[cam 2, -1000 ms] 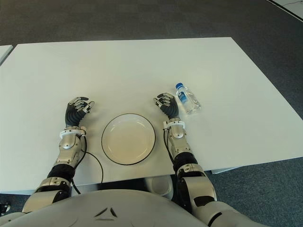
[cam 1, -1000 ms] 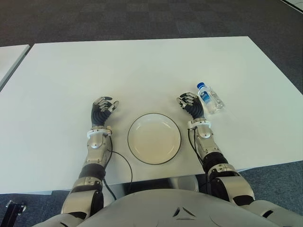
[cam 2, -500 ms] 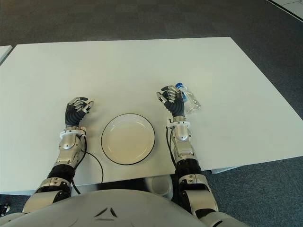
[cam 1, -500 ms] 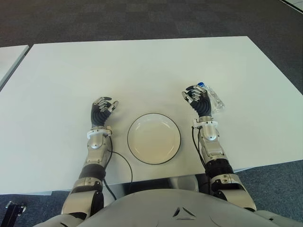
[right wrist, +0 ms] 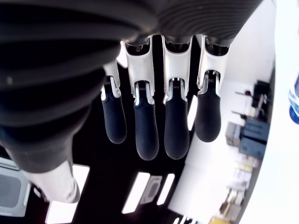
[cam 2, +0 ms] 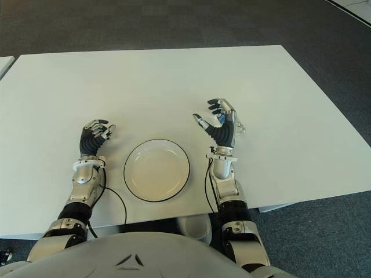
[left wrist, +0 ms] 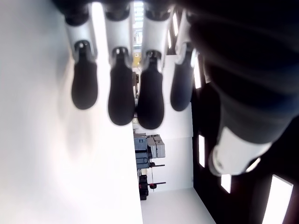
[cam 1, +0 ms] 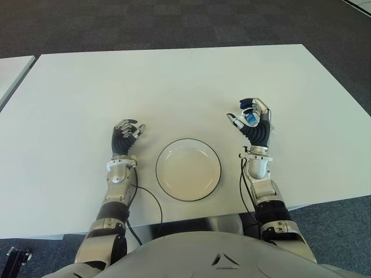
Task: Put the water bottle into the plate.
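The water bottle [cam 1: 251, 117] lies on the white table [cam 1: 174, 87], right of the plate. Only its blue label and a bit of clear body [cam 2: 239, 128] show behind my right hand. My right hand [cam 1: 246, 113] is raised in front of the bottle, fingers partly spread and thumb apart, holding nothing. The right wrist view shows its half-curled fingers [right wrist: 175, 126] and a sliver of the bottle's blue label [right wrist: 294, 95] at the picture's edge. The round white plate [cam 1: 188, 171] with a dark rim sits between my arms, with nothing in it. My left hand [cam 1: 126, 133] shows left of the plate, fingers relaxed.
A black cable [cam 1: 149, 197] loops on the table beside my left forearm. The table's near edge runs just below the plate. A second table's corner [cam 1: 11, 69] shows at the far left. Dark carpet surrounds the table.
My right hand has lifted, moved right and forward to the bottle, and partly uncurled its fingers. It now covers most of the bottle. The left hand has not moved.
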`<state>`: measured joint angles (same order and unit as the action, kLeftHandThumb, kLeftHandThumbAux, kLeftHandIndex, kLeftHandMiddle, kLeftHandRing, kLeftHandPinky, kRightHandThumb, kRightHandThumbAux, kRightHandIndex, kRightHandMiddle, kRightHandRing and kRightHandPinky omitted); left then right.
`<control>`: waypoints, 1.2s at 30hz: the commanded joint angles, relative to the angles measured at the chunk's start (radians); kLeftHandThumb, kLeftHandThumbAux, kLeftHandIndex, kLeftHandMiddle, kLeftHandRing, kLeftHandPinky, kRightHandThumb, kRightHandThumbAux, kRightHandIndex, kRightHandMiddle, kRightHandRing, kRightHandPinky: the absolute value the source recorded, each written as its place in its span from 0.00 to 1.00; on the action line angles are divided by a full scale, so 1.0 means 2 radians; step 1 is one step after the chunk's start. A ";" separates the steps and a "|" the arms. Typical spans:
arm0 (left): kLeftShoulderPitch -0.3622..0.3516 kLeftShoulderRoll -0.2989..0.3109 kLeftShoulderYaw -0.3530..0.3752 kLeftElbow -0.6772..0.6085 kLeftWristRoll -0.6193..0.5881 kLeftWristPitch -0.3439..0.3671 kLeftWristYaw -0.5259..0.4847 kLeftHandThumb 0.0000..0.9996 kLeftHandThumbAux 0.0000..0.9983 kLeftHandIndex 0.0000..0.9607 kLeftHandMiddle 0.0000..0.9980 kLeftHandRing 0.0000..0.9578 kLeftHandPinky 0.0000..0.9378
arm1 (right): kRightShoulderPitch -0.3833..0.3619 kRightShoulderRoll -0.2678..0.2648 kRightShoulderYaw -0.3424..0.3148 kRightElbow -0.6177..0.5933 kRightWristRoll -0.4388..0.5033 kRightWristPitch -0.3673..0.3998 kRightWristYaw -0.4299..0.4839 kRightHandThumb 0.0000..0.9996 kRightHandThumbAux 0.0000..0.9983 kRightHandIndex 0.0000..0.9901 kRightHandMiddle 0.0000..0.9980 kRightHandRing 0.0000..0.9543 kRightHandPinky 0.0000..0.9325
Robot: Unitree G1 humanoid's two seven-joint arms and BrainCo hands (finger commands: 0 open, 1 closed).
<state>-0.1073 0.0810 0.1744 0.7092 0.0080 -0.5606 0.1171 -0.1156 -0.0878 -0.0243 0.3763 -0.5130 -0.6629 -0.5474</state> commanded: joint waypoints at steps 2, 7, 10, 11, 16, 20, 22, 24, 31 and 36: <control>0.010 -0.003 -0.005 0.004 0.002 0.021 -0.001 0.71 0.72 0.45 0.65 0.65 0.64 | -0.001 -0.014 0.002 -0.004 -0.071 0.046 -0.076 0.47 0.67 0.12 0.16 0.18 0.22; 0.012 -0.001 -0.009 -0.001 0.009 0.023 0.000 0.71 0.72 0.45 0.63 0.64 0.63 | -0.001 -0.022 0.004 -0.024 -0.099 0.101 -0.098 0.42 0.57 0.02 0.03 0.04 0.05; 0.013 -0.002 -0.010 -0.004 0.010 0.025 -0.001 0.71 0.72 0.45 0.62 0.63 0.62 | -0.004 -0.026 0.004 -0.033 -0.099 0.128 -0.091 0.41 0.51 0.01 0.01 0.01 0.02; 0.014 -0.002 -0.011 -0.005 0.010 0.025 0.000 0.71 0.72 0.45 0.62 0.63 0.62 | -0.012 -0.029 0.004 -0.029 -0.096 0.138 -0.086 0.41 0.50 0.00 0.01 0.01 0.01; 0.016 -0.003 -0.013 -0.010 0.008 0.029 0.000 0.71 0.72 0.45 0.61 0.62 0.61 | -0.061 -0.044 0.006 0.023 -0.086 0.175 -0.078 0.43 0.41 0.00 0.00 0.00 0.00; 0.019 -0.004 -0.015 -0.016 0.007 0.032 0.001 0.71 0.72 0.45 0.60 0.60 0.58 | -0.075 -0.044 0.012 0.038 -0.088 0.221 -0.070 0.50 0.34 0.00 0.00 0.00 0.00; 0.021 -0.004 -0.016 -0.020 0.008 0.033 0.001 0.71 0.72 0.45 0.60 0.60 0.58 | -0.079 -0.044 0.016 0.040 -0.094 0.257 -0.060 0.53 0.32 0.00 0.00 0.00 0.00; 0.023 -0.004 -0.018 -0.023 0.009 0.033 0.003 0.71 0.72 0.45 0.59 0.59 0.58 | -0.081 -0.045 0.021 0.038 -0.096 0.283 -0.049 0.55 0.30 0.00 0.00 0.00 0.00; 0.027 0.001 -0.021 -0.029 0.019 0.034 0.009 0.71 0.72 0.45 0.61 0.62 0.62 | -0.104 -0.057 0.042 0.063 -0.097 0.346 -0.020 0.58 0.23 0.00 0.00 0.00 0.00; 0.030 0.002 -0.022 -0.033 0.026 0.034 0.013 0.71 0.72 0.45 0.62 0.64 0.63 | -0.114 -0.063 0.054 0.073 -0.091 0.372 -0.001 0.59 0.21 0.00 0.00 0.00 0.00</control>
<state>-0.0689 0.0833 0.1378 0.6384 0.0461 -0.5192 0.1304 -0.3244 -0.2032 0.0676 0.5013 -0.7030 0.0436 -0.5799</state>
